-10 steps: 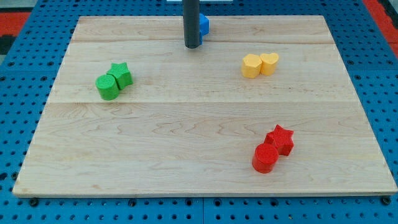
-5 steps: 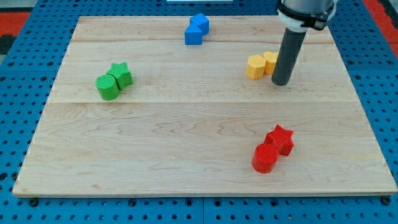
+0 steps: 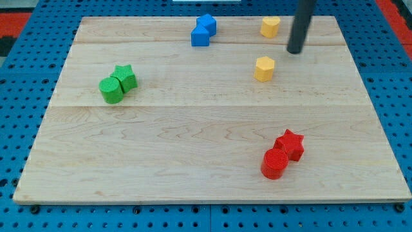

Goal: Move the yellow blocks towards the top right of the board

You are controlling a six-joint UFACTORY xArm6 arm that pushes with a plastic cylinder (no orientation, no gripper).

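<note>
pale wooden board (image 3: 193, 129), blue pegboard surface (image 3: 19, 96), even light

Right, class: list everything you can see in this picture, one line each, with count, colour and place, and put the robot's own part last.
Board: one, pale wood, filling most of the view.
Base: one, blue with holes, around the board.
Yellow blocks: two, apart; one at the view's top, right of centre; one below it.
Blue blocks: two, touching, at the view's top centre.
Green blocks: two, touching, at the view's left; a star and a round one.
Red blocks: two, touching, at the view's lower right; a star and a round one.
My tip: one, dark rod, right of both yellow blocks, touching neither.
</note>
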